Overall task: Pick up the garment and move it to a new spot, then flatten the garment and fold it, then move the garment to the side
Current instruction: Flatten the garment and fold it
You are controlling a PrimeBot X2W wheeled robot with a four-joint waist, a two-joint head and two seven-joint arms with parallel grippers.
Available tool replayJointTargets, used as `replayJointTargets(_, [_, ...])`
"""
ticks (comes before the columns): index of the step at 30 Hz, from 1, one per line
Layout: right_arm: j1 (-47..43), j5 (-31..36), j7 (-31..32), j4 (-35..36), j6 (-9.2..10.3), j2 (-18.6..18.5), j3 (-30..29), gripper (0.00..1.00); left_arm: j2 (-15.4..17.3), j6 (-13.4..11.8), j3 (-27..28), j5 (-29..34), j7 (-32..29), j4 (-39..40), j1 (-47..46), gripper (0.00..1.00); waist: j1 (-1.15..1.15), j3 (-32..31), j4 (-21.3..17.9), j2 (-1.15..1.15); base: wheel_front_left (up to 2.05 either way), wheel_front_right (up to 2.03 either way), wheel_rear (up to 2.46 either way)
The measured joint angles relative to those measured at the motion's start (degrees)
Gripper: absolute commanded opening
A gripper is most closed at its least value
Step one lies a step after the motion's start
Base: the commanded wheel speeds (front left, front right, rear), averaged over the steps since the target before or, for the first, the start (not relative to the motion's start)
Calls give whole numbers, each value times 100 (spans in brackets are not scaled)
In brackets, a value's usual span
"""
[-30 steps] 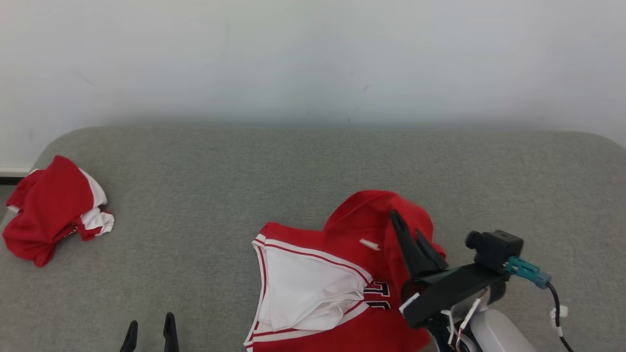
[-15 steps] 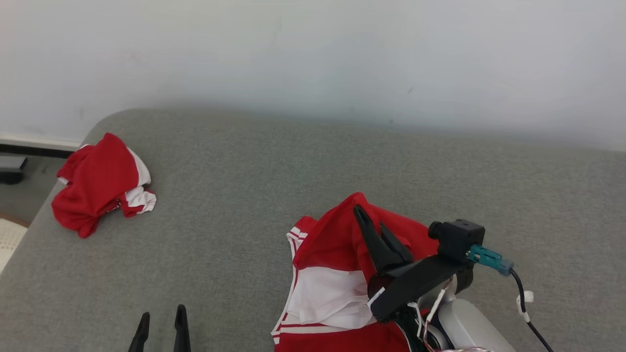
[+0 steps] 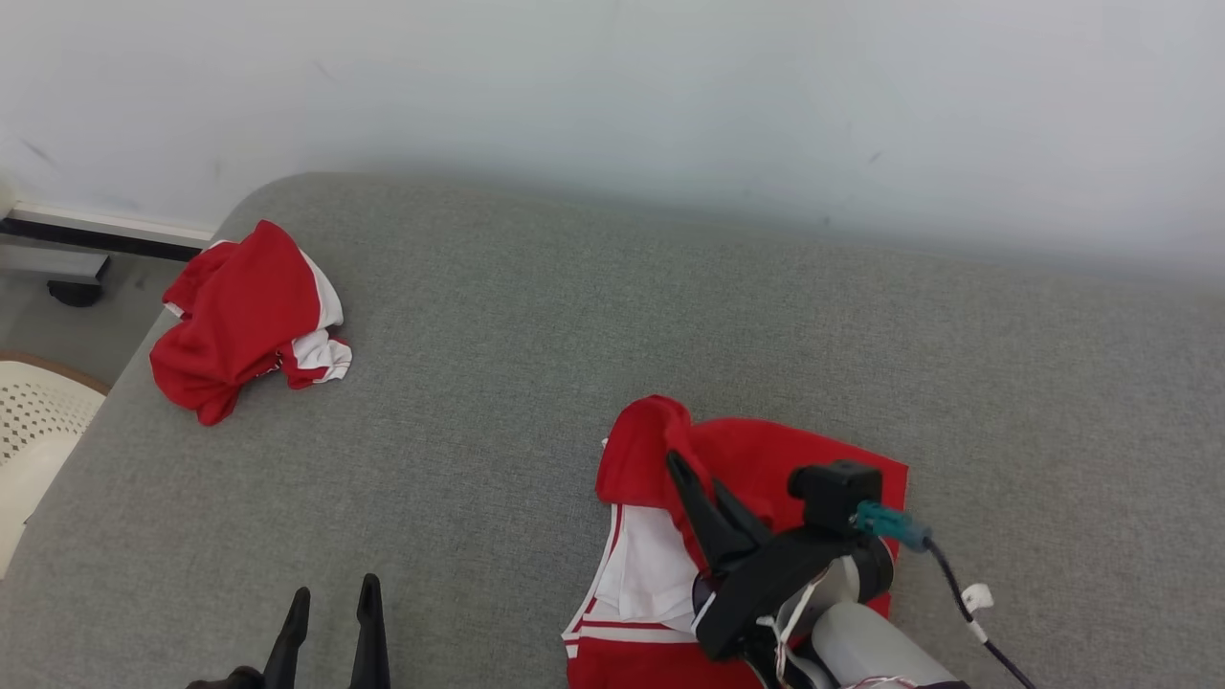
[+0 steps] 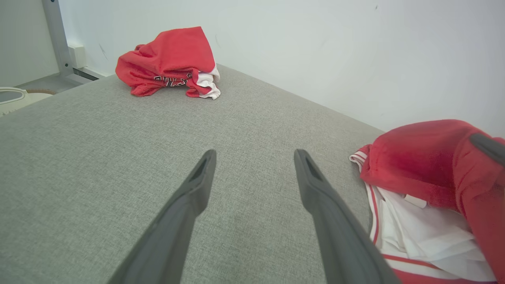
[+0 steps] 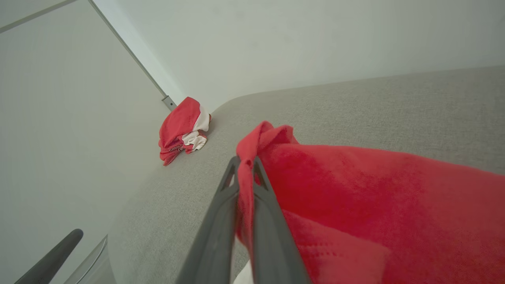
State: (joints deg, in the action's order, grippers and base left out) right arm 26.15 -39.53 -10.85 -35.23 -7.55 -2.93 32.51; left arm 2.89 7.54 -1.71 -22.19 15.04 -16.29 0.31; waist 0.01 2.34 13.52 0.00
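A red jersey with white trim and a white inner side point(image 3: 794, 459) lies on the grey padded surface point(image 3: 574, 335), low and right of centre. My right gripper point(image 3: 695, 471) is shut on a raised fold of its red fabric point(image 5: 355, 189), which the right wrist view shows pinched between the fingers point(image 5: 245, 161). Part of the white inside point(image 4: 426, 232) still shows under that fold. Over bare surface at the lower left my left gripper point(image 3: 335, 588) stands open with nothing in it point(image 4: 255, 154).
A second crumpled red and white garment point(image 3: 244, 321) lies near the surface's far left corner point(image 4: 169, 59). A white perforated object point(image 3: 38, 421) stands off the left edge. A pale wall runs behind the surface.
The camera has turned left, shifting the whole picture right. My right gripper has drawn the red fold leftward over the jersey, so less of the white inside shows. The left gripper keeps its pose.
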Motion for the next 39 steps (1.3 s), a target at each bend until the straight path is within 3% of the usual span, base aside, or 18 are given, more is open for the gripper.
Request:
replayJointTargets(1, [19,19,-70,-126,0,-1,111,0,2,0,0,-15,0,-8,-17,100,0,1,-5,0,0,0,0])
replayJointTargets(2, [52,-40,-134,-224,0,1,201,8,2,0,-7,-20,0,-20,-32,100,0,1,-11,0,0,0,0])
replayJointTargets(3, [89,-143,-178,-299,0,-1,286,40,0,0,-18,-23,0,-29,-35,100,0,-2,-17,0,0,0,0])
replayJointTargets(4, [94,-297,-223,-313,0,-5,400,100,1,0,-21,-35,0,-46,-35,100,0,-5,-21,0,0,0,0])
replayJointTargets(8, [135,-630,-357,-336,0,3,726,100,1,0,-5,-53,0,-82,-35,100,-1,-28,-53,0,0,0,0])
replayJointTargets(12, [220,-675,-408,-232,0,4,687,100,-1,0,29,-52,0,-85,-32,100,-1,-67,-95,0,0,0,0])
replayJointTargets(18, [-19,-207,-423,581,0,-15,-292,100,0,0,131,-5,0,-54,106,100,-1,-160,-227,0,0,0,0])
replayJointTargets(25, [-888,345,-428,1391,0,-337,-1456,100,0,0,212,86,0,21,245,100,-1,-290,-349,0,0,0,0])
replayJointTargets(35, [-1673,1055,-427,1404,0,-505,-2174,100,-1,0,367,210,0,157,441,100,-1,-347,-502,0,0,0,0])
replayJointTargets(36, [-1699,1100,-427,1386,0,-485,-2179,96,0,0,378,248,0,182,441,100,-1,-350,-512,0,0,0,0])
replayJointTargets(37, [-1706,1143,-428,1349,0,-468,-2179,47,0,0,386,307,0,207,440,100,-1,-353,-518,0,0,0,0])
replayJointTargets(39, [-1705,1265,-427,1256,0,-456,-2130,0,0,0,397,461,0,235,445,100,-1,-360,-519,0,0,0,0])
